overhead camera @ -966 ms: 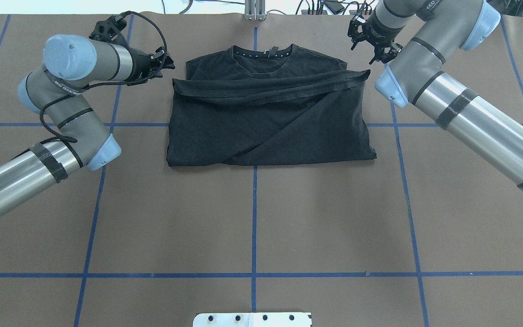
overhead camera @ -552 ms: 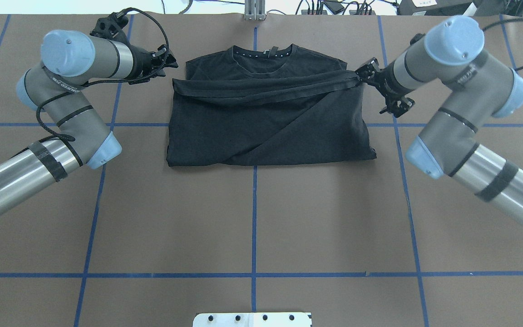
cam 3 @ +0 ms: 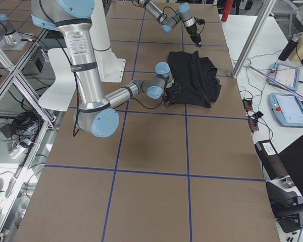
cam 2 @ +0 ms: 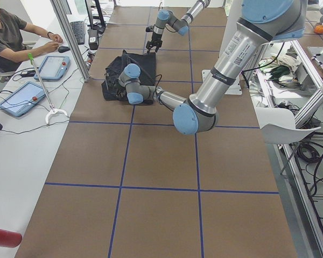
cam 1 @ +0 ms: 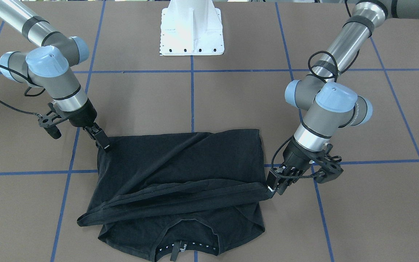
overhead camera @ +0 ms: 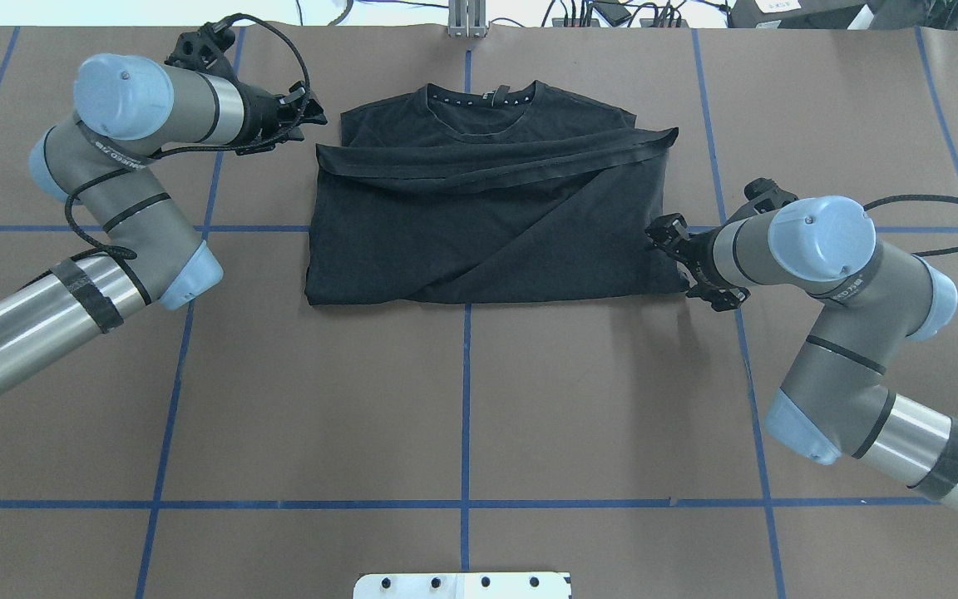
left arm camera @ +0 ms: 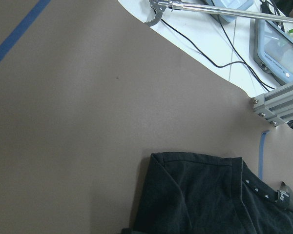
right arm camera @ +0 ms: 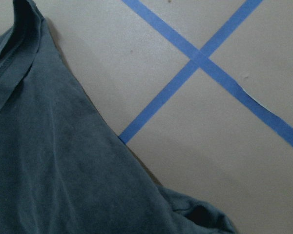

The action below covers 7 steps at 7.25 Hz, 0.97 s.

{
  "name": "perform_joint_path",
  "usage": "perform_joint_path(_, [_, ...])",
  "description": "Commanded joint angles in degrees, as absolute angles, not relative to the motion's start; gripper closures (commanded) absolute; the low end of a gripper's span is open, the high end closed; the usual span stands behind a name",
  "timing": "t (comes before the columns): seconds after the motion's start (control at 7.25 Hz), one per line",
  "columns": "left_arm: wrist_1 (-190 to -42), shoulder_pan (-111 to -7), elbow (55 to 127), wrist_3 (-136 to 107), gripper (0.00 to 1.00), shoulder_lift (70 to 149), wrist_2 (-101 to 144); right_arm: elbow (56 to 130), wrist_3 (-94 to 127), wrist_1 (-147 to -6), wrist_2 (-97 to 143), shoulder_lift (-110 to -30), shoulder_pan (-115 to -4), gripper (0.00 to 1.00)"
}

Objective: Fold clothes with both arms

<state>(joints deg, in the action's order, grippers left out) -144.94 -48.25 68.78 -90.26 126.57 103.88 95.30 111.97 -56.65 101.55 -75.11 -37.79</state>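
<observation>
You had the black T-shirt (overhead camera: 487, 225) lying flat on the brown worktop (overhead camera: 529, 399), in the middle and on the side far from the white base (cam 1: 192, 29). Its collar (overhead camera: 483, 100) pointed away from the robot. The shirt was already partly folded. A long doubled band (overhead camera: 487, 162) of cloth crossed it from one side to the other, just below the collar, and the lower part lay in slanted layers. One of the blue tape lines (overhead camera: 465, 399) ran under the shirt's middle.

The left gripper (overhead camera: 317, 116) stood low, just beside the shirt's shoulder on the robot's left. In the front-facing view the left gripper (cam 1: 272, 187) hovered by the end of the band. Its jaws looked narrow, but you could not tell from these views whether they were closed or had any cloth between them.

The right gripper (overhead camera: 658, 240) was at the shirt's right edge, close to the corner nearest the robot. In the front-facing view the right gripper (cam 1: 104, 145) met that corner. The state of its jaws also could not be told. Its wrist camera showed the shirt's edge beside a crossing of two tape lines.
</observation>
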Motion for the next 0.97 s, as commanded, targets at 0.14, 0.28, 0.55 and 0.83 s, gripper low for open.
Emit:
perform_joint_path(0.14, [-144.9, -48.3, 68.7, -90.4, 0.48, 126.6, 103.9, 96.0, 112.1, -56.5, 100.8, -77.1, -37.4, 0.13])
perform_joint_path(0.28, [-144.9, -48.2, 68.7, -90.4, 0.47, 126.6, 103.8, 96.0, 112.0, -56.4, 100.7, -77.9, -37.2, 0.13])
perform_joint_path(0.55, [-144.9, -48.2, 68.7, -90.4, 0.47, 126.5, 103.8, 96.3, 112.3, -56.7, 100.9, -77.4, -36.8, 0.65])
perform_joint_path(0.83, [-144.9, -48.3, 68.7, -90.4, 0.47, 126.3, 103.8, 96.3, 112.0, -56.7, 101.6, -77.3, -36.8, 1.00])
